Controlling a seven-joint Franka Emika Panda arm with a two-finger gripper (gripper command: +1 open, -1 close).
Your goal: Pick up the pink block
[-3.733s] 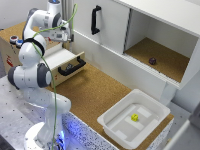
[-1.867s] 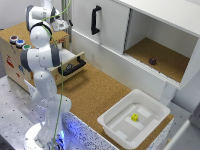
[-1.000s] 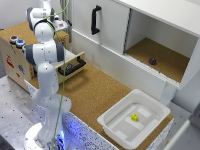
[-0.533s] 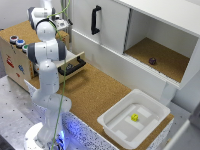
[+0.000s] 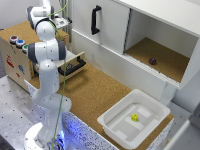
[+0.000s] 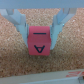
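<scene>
As the wrist view shows it, status below, places given relative to the cork surface.

progress: approach looks done; the gripper [image 6: 41,36] is down over the pink block [image 6: 40,41], one finger on each side of it
grip: fingers [image 6: 20,26] stand narrow and close against the block's sides; whether they press on it or stop just short, I cannot tell
left to do: confirm the squeeze, then lift; the block rests on the cork surface [image 6: 42,67], so by my read the pick is not yet finished
block place: sitting flat on the cork, between the two fingers (hidden in the exterior view, behind the arm [image 5: 46,52])
block look: small pink cube, upright, dark mark like a letter A on the near face, short dark line on top
handling guess: rigid, flat-sided, should hold well in a parallel pinch
</scene>
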